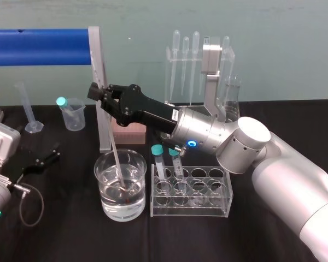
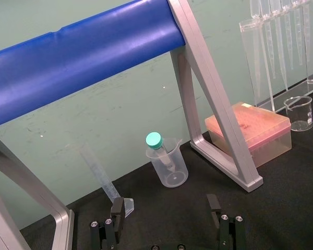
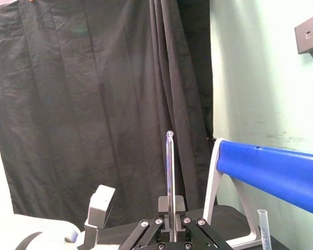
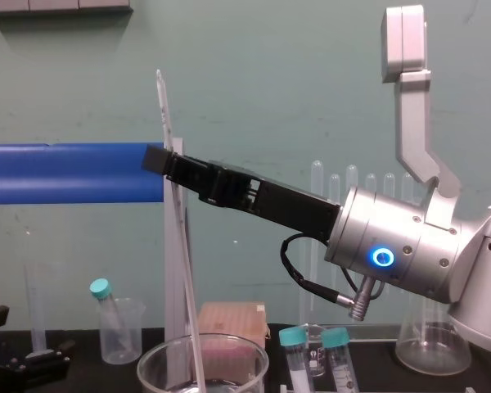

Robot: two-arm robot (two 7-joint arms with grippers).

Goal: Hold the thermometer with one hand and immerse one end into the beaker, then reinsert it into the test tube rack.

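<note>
Black cloth covers the table [image 1: 71, 234], bare along its front edge. At far left the black left gripper [image 1: 47, 155] lies parked, fingers spread apart. The wide clear glass beaker of water [image 1: 105, 192] holds the lower end of the long, thin glass thermometer [image 1: 110, 136], which leans slightly. The black right gripper [image 1: 101, 94] is clamped on its upper part. The clear acrylic test tube rack [image 1: 208, 206] stands just beside the beaker's right wall.

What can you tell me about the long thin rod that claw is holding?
The thermometer is a long, thin, white-and-clear glass rod. It stands nearly upright, slightly tilted, pinched near its upper part by the right claw. Its lower end dips into the water in the beaker; its top pokes up above the claw.
</note>
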